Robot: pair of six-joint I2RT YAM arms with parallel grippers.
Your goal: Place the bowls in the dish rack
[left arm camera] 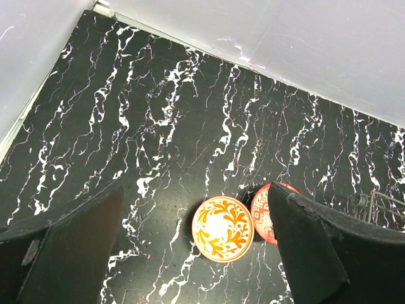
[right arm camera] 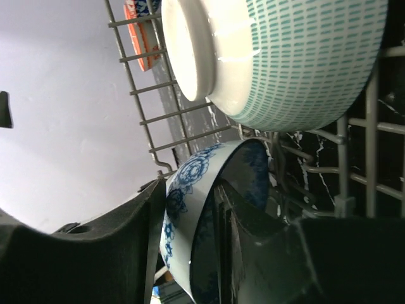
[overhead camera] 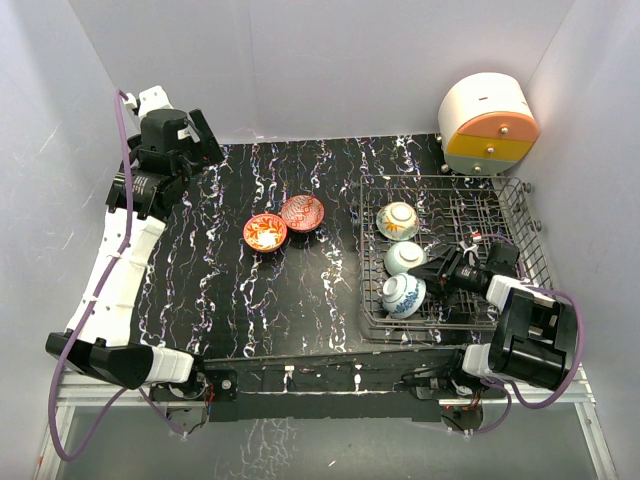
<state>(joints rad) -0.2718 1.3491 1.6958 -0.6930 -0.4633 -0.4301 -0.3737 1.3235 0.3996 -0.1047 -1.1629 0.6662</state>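
The grey wire dish rack [overhead camera: 500, 215] stands at the right and holds three bowls on edge: a cream bowl [overhead camera: 398, 220], a teal bowl [overhead camera: 404, 257] and a blue patterned bowl [overhead camera: 403, 296]. My right gripper [overhead camera: 428, 276] reaches into the rack. In the right wrist view it [right arm camera: 190, 202] is opening on the blue patterned bowl's [right arm camera: 190, 171] rim, one finger outside and one inside, under the teal bowl [right arm camera: 285, 57]. An orange-flower bowl [overhead camera: 265, 232] and a red-pink bowl [overhead camera: 302, 212] sit on the table. My left gripper [overhead camera: 190, 135] is open, high at the far left, above both [left arm camera: 223, 228].
A rounded white-orange-yellow drawer unit [overhead camera: 487, 125] stands behind the rack at the back right. White walls close in the black marbled table [overhead camera: 230, 300]. In the left wrist view the red-pink bowl [left arm camera: 261, 212] is partly hidden behind my right finger.
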